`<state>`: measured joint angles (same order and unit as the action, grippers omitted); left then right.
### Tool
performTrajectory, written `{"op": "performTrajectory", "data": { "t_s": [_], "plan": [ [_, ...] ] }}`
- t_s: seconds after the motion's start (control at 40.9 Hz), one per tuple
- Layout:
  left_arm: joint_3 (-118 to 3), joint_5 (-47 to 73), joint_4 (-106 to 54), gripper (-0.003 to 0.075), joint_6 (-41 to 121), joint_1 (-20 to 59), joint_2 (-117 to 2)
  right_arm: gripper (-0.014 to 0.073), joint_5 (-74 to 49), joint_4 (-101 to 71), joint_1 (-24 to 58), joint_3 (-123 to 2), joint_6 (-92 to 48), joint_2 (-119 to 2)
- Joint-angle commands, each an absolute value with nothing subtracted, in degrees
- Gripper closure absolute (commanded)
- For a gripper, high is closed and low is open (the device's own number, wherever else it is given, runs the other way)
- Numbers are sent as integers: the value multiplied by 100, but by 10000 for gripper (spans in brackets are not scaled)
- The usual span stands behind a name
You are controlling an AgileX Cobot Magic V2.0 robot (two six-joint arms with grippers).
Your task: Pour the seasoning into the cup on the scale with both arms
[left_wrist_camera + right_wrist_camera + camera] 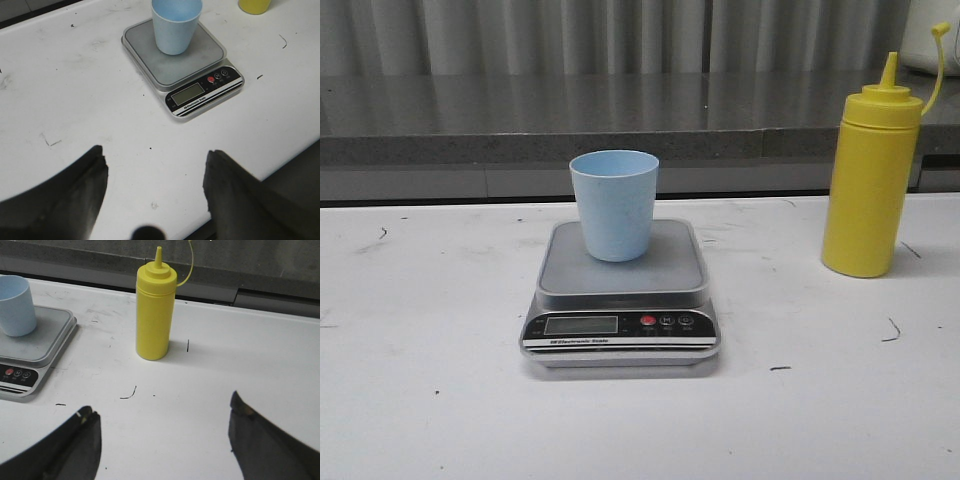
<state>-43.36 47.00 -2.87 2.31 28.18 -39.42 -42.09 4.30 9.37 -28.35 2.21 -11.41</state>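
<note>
A pale-blue plastic cup (614, 205) stands on the flat grey digital scale (622, 330). The tall yellow squeeze bottle (873, 180) stands apart. Left gripper (156, 182) and right gripper (162, 437) fingers are spread, holding nothing.

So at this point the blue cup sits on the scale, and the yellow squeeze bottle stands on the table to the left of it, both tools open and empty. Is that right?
Not quite: in the front view the yellow squeeze bottle stands to the right of the scale, not the left. The rest holds: the blue cup sits on the platform, and the left tool and right tool are open and empty.
</note>
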Motion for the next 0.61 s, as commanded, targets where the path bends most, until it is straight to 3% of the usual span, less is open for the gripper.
{"op": "performTrajectory", "data": {
  "t_s": [0.0,0.122,0.294,0.416,0.587],
  "plan": [
    [-4469,4297,-351,362,214,2854,-3935,63,-3840,494,936,-3016,170,-1211],
    [-4469,4297,-351,531,214,2854,-3935,219,-3864,488,936,-3016,170,-1211],
    [-4469,4297,-351,741,214,2854,-3935,542,-3864,488,936,-3016,170,-1211],
    [-4469,4297,-351,740,214,2854,-3935,708,-3864,488,936,-3016,170,-1211],
    [-4469,4297,-351,740,214,2854,-3935,706,-3899,492,936,-3016,170,-1211]
  ]
}}
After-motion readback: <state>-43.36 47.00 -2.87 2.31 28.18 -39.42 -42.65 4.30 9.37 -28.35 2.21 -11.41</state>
